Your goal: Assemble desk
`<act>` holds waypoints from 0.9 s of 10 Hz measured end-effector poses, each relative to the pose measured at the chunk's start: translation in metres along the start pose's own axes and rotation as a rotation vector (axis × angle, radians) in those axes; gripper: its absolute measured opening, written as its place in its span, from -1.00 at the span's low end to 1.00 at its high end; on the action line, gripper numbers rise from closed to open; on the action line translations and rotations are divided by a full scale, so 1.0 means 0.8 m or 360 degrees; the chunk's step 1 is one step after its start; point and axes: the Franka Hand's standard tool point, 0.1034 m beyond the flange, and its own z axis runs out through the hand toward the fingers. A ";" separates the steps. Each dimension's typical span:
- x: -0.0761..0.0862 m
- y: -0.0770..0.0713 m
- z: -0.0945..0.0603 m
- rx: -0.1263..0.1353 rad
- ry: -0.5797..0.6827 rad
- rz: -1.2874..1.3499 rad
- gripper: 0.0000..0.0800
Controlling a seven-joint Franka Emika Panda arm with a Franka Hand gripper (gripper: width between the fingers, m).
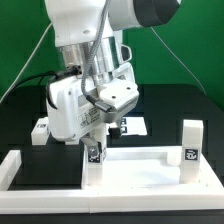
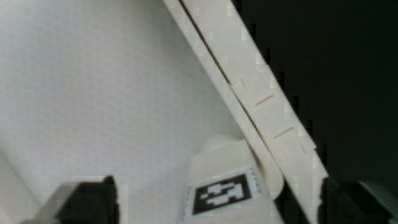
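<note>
The white desk top [image 1: 145, 168] lies flat on the table. One tagged leg [image 1: 190, 145] stands upright at its corner on the exterior view's right. My gripper [image 1: 95, 143] is low over the opposite corner, astride a second tagged leg [image 1: 93, 160] that stands upright there. In the wrist view this leg [image 2: 224, 190] sits between my dark fingertips [image 2: 89, 203], with a gap on each side, so the gripper [image 2: 217, 205] is open. The top's flat face [image 2: 89, 90] and its raised rim [image 2: 249, 90] fill that view. A third leg [image 1: 38, 130] lies behind on the exterior view's left.
Long white border bars [image 1: 25, 165] run along the front and the exterior view's left of the table. The marker board [image 1: 130, 126] lies behind the desk top, partly hidden by the arm. A green backdrop stands at the rear.
</note>
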 end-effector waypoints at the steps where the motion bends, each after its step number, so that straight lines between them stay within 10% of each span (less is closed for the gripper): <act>1: -0.025 0.016 -0.020 0.0009 -0.0031 -0.0044 0.58; 9: -0.050 0.058 -0.021 -0.0069 -0.0029 -0.0200 0.62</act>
